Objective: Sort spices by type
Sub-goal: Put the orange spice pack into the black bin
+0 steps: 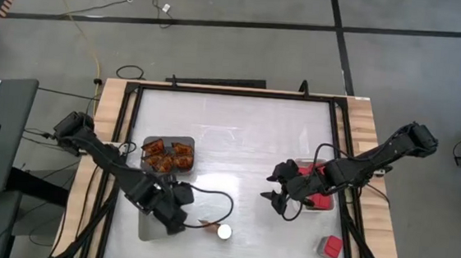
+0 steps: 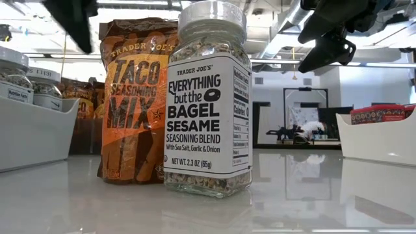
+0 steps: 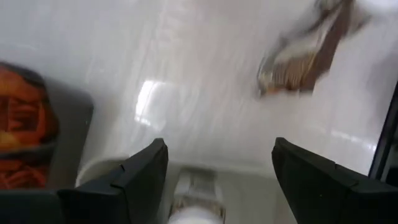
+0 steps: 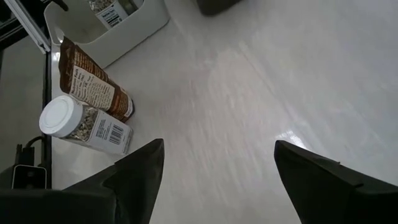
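Mid-sort on the white table [image 1: 246,138]: the left gripper [image 1: 176,210], jaws apart, hovers over its jar tray [image 1: 145,228]; the right gripper [image 1: 279,190] waits open. One jar [image 1: 224,231] and packet [image 1: 204,224] remain loose at the front edge, apparently next to be grasped.

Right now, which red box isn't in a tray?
The lone red box sitting on the bare table near the front right corner. The other red boxes lie in the white tray under the right arm.
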Tool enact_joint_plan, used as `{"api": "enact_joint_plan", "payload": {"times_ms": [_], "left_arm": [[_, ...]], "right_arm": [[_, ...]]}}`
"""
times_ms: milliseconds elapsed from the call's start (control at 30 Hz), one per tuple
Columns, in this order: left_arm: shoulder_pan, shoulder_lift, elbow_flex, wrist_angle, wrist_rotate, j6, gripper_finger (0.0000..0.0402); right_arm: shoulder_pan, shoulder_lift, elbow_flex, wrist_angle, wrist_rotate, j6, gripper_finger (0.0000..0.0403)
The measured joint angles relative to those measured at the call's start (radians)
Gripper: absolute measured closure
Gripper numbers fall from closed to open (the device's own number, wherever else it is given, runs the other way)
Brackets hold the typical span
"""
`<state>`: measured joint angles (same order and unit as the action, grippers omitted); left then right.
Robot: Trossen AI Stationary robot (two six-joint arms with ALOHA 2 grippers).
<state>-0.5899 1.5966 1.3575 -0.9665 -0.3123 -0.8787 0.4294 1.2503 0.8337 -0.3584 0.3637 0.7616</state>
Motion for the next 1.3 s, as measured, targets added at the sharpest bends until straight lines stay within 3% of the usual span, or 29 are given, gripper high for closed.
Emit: {"api": "enact_joint_plan", "payload": {"times_ms": [333,633,800,1133,1300], "left_arm": [[0.058,0.007,0.035,0.261,0.004,0.247,0.0135],[0.072,0.051,0.037,0.367,0.073,0.297,0.0158],[0.070,0.119,0.036,0.405,0.128,0.307,0.0159],[0.070,0.226,0.036,0.412,0.124,0.397,0.0161],[0.071,0.255,0.035,0.418,0.144,0.397,0.0205]], "right_arm": [[0.002,0.000,0.000,-0.006,-0.018,-0.014,0.0074],[0.029,0.000,0.000,-0.034,-0.027,-0.037,0.0074],[0.051,0.000,-0.001,-0.067,-0.028,-0.037,0.0074],[0.086,0.000,-0.001,-0.076,-0.028,-0.037,0.0074],[0.090,0.000,-0.001,-0.079,-0.028,-0.036,0.0074]]}}
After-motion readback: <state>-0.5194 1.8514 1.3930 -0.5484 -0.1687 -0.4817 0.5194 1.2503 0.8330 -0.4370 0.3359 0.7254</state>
